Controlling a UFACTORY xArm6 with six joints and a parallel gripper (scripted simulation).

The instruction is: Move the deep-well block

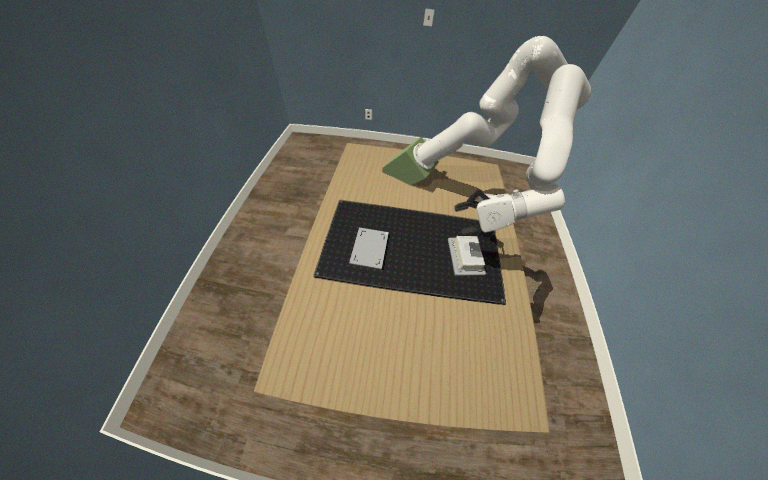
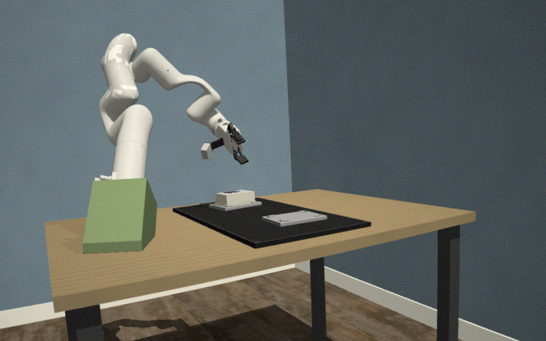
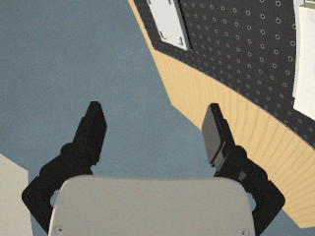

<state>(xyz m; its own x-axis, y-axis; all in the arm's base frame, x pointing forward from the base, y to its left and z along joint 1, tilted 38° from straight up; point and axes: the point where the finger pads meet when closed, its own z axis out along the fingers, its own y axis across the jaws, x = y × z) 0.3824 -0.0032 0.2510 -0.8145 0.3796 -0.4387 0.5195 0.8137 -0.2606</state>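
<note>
The 96-well deep-well block (image 2: 234,197) sits squarely on plate nest N1 (image 2: 217,207), the nest on the black perforated mat (image 2: 257,233) that lies a little farther from the arm's green base block (image 2: 119,214). Plate nest N2 (image 2: 293,217) lies bare on the same mat, well apart from N1 on the side a little nearer that base block, its corner locators showing in the top view.

The end effector (image 2: 225,153) hangs high above N1, tilted rather than pointing straight down, fingers spread fully apart and holding nothing. The worktop (image 2: 201,257) carries the mat and base block.

The risks ahead, as I judge them: descending while tilted could drive one finger onto the block's rim and skew it in N1; an off-centre clamp could let it tip on lifting; any wrist rotation during transfer would misplace A1 at N2.
</note>
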